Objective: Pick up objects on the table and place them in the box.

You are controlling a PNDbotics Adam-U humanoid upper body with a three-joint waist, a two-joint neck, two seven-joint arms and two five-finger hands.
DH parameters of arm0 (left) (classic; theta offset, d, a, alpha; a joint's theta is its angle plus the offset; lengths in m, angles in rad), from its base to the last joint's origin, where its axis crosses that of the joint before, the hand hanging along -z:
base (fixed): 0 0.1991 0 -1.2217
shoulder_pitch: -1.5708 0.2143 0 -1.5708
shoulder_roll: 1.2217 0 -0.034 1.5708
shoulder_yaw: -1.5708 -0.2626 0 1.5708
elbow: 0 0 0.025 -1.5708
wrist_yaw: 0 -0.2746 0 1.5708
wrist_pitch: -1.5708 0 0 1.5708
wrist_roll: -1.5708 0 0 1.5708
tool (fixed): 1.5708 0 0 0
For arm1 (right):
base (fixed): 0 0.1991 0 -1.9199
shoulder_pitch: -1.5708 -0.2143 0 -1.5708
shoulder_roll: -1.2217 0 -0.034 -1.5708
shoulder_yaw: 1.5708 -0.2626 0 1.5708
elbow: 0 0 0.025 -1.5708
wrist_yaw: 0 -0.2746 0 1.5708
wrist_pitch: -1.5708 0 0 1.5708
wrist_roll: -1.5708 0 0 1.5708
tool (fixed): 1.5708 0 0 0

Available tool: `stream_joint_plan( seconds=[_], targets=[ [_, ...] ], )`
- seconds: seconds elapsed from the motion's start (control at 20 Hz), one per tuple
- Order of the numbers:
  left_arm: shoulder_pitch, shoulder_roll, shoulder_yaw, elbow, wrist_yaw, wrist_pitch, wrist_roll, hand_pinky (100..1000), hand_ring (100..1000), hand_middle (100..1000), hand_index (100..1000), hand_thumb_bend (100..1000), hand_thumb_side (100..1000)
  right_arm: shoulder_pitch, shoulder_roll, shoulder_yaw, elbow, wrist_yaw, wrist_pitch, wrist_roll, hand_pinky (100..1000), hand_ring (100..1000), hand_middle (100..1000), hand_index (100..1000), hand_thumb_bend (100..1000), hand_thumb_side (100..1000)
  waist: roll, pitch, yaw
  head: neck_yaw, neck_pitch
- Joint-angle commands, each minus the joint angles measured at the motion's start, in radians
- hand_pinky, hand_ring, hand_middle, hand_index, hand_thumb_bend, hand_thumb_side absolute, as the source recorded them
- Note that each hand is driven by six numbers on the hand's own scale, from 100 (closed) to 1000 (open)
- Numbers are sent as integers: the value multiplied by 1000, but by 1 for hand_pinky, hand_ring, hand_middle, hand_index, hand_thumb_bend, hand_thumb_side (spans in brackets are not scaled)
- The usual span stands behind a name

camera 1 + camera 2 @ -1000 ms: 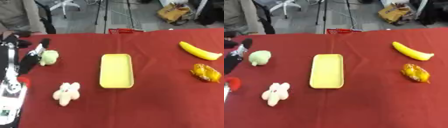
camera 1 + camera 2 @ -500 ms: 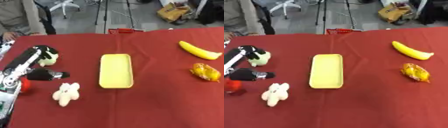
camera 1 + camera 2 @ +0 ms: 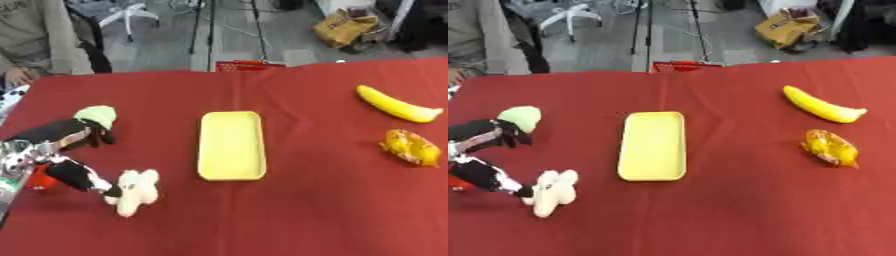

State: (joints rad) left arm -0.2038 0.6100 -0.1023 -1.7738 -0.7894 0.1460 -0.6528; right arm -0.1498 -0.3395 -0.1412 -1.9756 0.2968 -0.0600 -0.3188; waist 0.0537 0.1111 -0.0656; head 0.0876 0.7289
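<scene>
Left hand now swung down from nine o'clock, thumb and fingers spread, straddling toward white plush toy; nothing pinched yet, yellow box unfilled.

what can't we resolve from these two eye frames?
- Left hand: wrist and arm cut off by the left edge in both views; blur hides whether its fingers touch the white plush toy.
- Right hand: in neither view.
- Pale green object: near side hidden behind the hand; identity unclear.
- Orange-yellow object: too blurred to identify.
- Yellow tray: depth unclear.
</scene>
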Motion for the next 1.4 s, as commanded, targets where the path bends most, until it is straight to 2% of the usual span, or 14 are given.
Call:
stream_joint_plan(
  seconds=[0.05, 0.25, 0.5, 1.2, 1.4],
  targets=[
    [-10, 6, -5, 16, -47, 8, 48, 781, 748, 752, 808, 1000, 422, -11, -24, -4, -21, -4, -3, 3, 619, 712, 782, 853, 100, 697, 13, -2, -1, 3, -6],
    [-13, -23, -6, 43, -77, 12, 65, 782, 748, 752, 807, 999, 414, -11, -23, -4, -21, -6, -3, 3, 619, 712, 782, 853, 100, 697, 12, -2, -3, 4, -6],
    [-23, -49, -16, 69, -80, -1, 44, 781, 746, 743, 802, 985, 401, -12, -22, -4, -22, -6, -4, 4, 620, 713, 782, 853, 100, 697, 11, -1, -4, 7, -9],
    [-45, -55, -48, 96, -112, -41, -48, 796, 760, 726, 799, 966, 362, -13, -22, -3, -24, -6, -4, 4, 620, 712, 782, 854, 100, 699, 11, 0, -7, 5, -12],
    [-45, -58, -47, 101, -152, -32, -26, 790, 754, 717, 792, 940, 384, -12, -21, -4, -24, -7, -4, 3, 620, 712, 782, 854, 100, 700, 11, 0, -7, 5, -12]
  ],
)
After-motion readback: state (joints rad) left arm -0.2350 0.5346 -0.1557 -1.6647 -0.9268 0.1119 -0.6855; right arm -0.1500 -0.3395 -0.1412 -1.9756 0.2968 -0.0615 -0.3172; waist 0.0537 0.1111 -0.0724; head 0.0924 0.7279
